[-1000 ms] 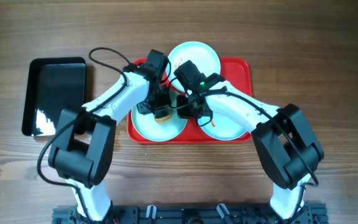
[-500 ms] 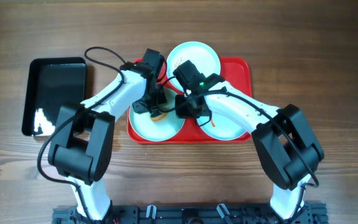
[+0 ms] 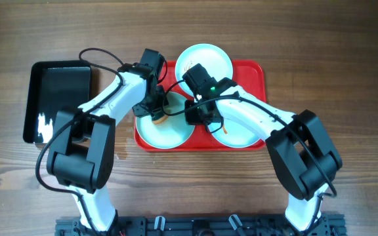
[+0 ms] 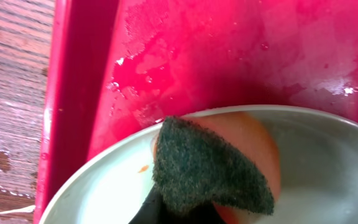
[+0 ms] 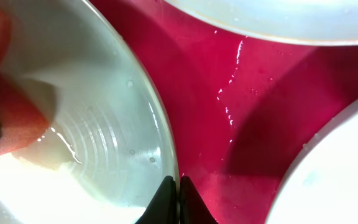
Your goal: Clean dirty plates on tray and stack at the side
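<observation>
Left jaws, overhead: the left gripper (image 3: 157, 113) is clamped on a scouring sponge (image 3: 159, 118) over the left half of the red tray (image 3: 258, 75).
Right jaws, overhead: the right gripper (image 3: 199, 115) sits above the middle of the red tray; from here I cannot tell how its jaws stand.
Plates, overhead: three lie on the red tray. The near-left plate (image 3: 169, 134) is under the sponge. The near-right plate (image 3: 245, 136) has an orange-red smear (image 3: 224, 131). The far plate (image 3: 210, 60) overhangs the tray's far rim.
Surroundings, overhead: a black tray (image 3: 58, 92) lies left of the red tray and apart from it, both on the wooden table (image 3: 346, 65).
Left wrist, grip: dark fingers at the bottom edge pinch the sponge (image 4: 210, 171), its green pad facing the camera and its orange body behind.
Left wrist, contact: the sponge rests on the near-left plate (image 4: 328, 162), just inside the plate's edge.
Left wrist, tray: the red tray floor (image 4: 229, 56) is wet, and its raised rim borders the table (image 4: 11, 74).
Right wrist, grip: the right gripper (image 5: 176, 198) has its tips pressed together on the rim of the near-left plate (image 5: 104, 143).
Right wrist, plate: it looks wet, with the sponge's orange edge (image 5: 11, 118) at its far side.
Right wrist, tray: wet red floor (image 5: 229, 124) shows between all three plates, the far plate (image 5: 278, 18) at the top and the near-right plate (image 5: 334, 180) at the lower right.
</observation>
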Controlling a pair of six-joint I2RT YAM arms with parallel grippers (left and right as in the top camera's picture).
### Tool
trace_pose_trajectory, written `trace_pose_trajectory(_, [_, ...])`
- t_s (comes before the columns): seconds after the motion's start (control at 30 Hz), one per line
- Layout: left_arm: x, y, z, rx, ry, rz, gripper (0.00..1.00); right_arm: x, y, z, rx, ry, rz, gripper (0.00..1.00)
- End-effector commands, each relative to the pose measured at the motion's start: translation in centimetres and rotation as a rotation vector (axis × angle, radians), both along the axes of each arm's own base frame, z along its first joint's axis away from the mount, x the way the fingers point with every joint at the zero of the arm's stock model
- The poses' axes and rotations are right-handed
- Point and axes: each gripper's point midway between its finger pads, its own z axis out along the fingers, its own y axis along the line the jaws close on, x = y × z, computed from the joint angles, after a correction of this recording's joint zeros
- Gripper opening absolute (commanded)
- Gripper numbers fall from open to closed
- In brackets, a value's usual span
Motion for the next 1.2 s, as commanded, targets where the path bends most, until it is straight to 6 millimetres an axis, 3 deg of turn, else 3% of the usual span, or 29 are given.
trace_pose_trajectory(0.0, [-1.9,4.7,-2.5,0.197,0.052,0.018,0.04,0.2,0.1,1.2,0.009,-0.018,0.010,0.04])
trace_pose_trajectory(0.2, [-4.4,7.1,-2.4,0.275,0.143,0.032,0.04,0.3,0.1,1.2,0.010,-0.020,0.009,0.04])
trace_pose_trajectory(0.37, [-4.0,8.6,-0.2,0.362,0.116,0.032,0.04,0.4,0.0,1.2,0.007,-0.021,-0.011,0.04])
trace_pose_trajectory(0.63, [-0.2,7.8,8.8,0.310,-0.111,0.097,0.04,0.4,-0.3,1.1,-0.012,-0.025,-0.018,0.04])
trace_pose_trajectory(0.83, [-0.6,7.3,13.8,0.232,-0.237,0.115,0.04,0.6,0.1,1.4,0.010,-0.032,-0.012,0.04])
trace_pose_trajectory(0.93, [-1.3,6.5,14.9,0.165,-0.247,0.108,0.04,1.3,0.9,2.8,0.047,-0.057,-0.006,0.04])
trace_pose_trajectory(1.03, [-1.8,4.9,15.3,0.068,-0.237,0.091,0.04,2.5,1.7,5.5,0.084,-0.136,0.026,0.04])
trace_pose_trajectory(1.17, [-2.7,4.8,14.9,0.058,-0.193,0.085,0.04,4.4,1.4,10.9,0.076,-0.285,0.035,0.04])
